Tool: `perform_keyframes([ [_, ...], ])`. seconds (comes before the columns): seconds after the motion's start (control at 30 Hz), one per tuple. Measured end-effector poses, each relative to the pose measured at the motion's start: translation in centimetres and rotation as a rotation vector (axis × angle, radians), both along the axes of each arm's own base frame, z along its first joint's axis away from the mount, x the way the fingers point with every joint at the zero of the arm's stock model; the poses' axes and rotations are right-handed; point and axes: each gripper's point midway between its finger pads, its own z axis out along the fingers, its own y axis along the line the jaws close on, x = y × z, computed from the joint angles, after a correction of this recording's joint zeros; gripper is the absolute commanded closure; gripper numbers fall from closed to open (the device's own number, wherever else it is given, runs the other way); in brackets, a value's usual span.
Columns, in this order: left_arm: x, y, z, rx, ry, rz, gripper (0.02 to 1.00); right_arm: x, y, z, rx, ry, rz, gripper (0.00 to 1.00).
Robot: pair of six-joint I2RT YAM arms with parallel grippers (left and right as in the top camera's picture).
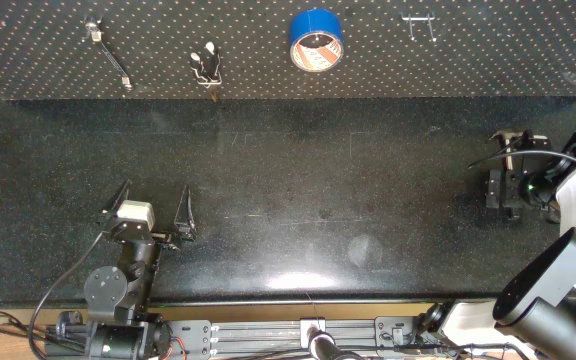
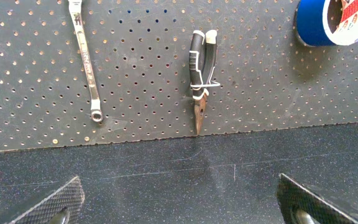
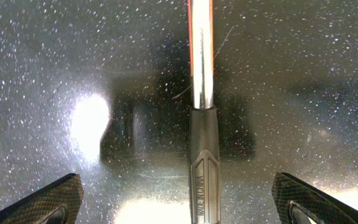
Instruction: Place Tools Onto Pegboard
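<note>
The right wrist view showed a black-handled tool with a chrome shaft lying on the dark table, between the spread, untouching fingers of the right gripper. The left wrist view showed 3 items hanging on the pegboard: wrench, pliers and blue tape. The left gripper sat near its base, jaws spread.

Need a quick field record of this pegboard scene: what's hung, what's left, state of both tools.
pegboard: wrench, pliers and blue tape roll hang on it
free hook: one, right of the tape
left tool: open, empty, facing the pliers
right tool: open, over a chrome-shafted implement with a black grip
left to hang: that implement, lying on the table, not gripped
</note>
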Motion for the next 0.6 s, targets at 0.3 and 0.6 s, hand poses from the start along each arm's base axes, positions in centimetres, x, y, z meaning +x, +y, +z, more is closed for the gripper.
perform_keyframes([
  [0.3, 0.0, 0.0, 0.0, 0.000, 0.000, 0.000, 0.023, -0.6, 0.4, -1.0, 0.019, 0.042, 0.049, 0.007],
  [0.6, 0.0, 0.0, 0.0, 0.000, 0.000, 0.000, 0.023, -1.2, -0.1, -1.4, -0.015, 0.080, 0.089, 0.001],
])
